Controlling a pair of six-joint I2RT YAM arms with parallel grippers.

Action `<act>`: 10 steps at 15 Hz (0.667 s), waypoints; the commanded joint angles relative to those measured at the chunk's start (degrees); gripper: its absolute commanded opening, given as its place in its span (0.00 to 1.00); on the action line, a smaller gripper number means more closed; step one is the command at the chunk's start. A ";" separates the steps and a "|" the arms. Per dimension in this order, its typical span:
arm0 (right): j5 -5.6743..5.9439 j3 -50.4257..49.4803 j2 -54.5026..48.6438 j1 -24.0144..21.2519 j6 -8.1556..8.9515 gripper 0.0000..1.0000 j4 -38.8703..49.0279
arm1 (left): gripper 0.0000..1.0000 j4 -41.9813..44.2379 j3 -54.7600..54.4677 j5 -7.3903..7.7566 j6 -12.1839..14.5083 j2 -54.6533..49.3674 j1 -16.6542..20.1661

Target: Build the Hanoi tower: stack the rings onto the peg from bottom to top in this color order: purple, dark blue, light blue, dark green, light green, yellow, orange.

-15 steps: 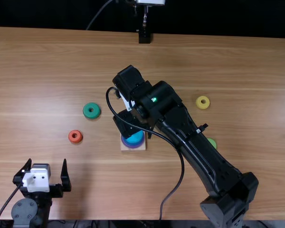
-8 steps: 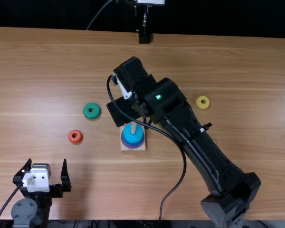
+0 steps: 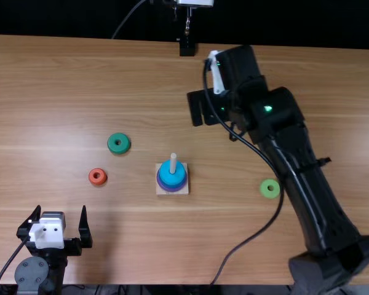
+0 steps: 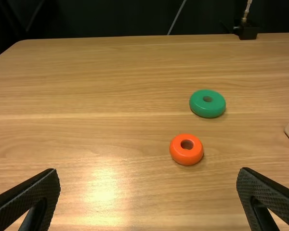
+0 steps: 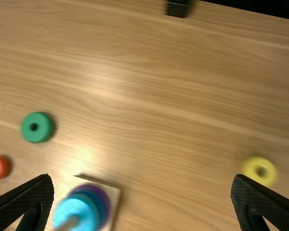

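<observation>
In the top view my left gripper (image 3: 60,212) stands open at lower left; the left wrist view shows this gripper (image 4: 149,175) too. My right gripper (image 3: 216,128) is above the table, up and right of the peg (image 3: 173,161); in the right wrist view the gripper (image 5: 142,180) is open and holds nothing. Around the peg, a light blue ring (image 3: 172,173) lies above a purple ring (image 3: 173,188), with a darker blue edge (image 5: 97,199) between them. Loose rings are dark green (image 3: 119,143), orange (image 3: 98,177), light green (image 3: 270,188) and yellow (image 5: 260,172).
The pale wooden base (image 3: 162,191) sits mid-table. My right arm stretches diagonally over the right half, just beside the light green ring, its cable looping toward the near edge. A black stand (image 3: 187,48) is at the table's far edge.
My right gripper has moved away from the stack, toward the far side and right. The peg and light blue ring have come into the open, and the light green ring is uncovered.
</observation>
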 commanded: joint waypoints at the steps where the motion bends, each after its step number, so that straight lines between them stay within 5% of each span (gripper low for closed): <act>1: 5.70 -5.26 -5.46 -2.42 -0.45 1.00 2.31 | 1.00 -4.74 -6.07 0.53 0.73 -0.67 0.27; 2: 6.97 -9.57 -7.83 -3.74 -0.45 1.00 7.79 | 1.00 -4.74 -6.07 0.53 0.73 -0.67 0.27; 7: 7.39 -28.38 -21.28 -10.42 -0.13 1.00 25.30 | 1.00 -4.74 -6.07 0.53 0.73 -0.67 0.27; 10: 7.28 -46.57 -34.11 -12.53 -0.02 1.00 44.28 | 1.00 -4.74 -6.07 0.53 0.73 -0.67 0.27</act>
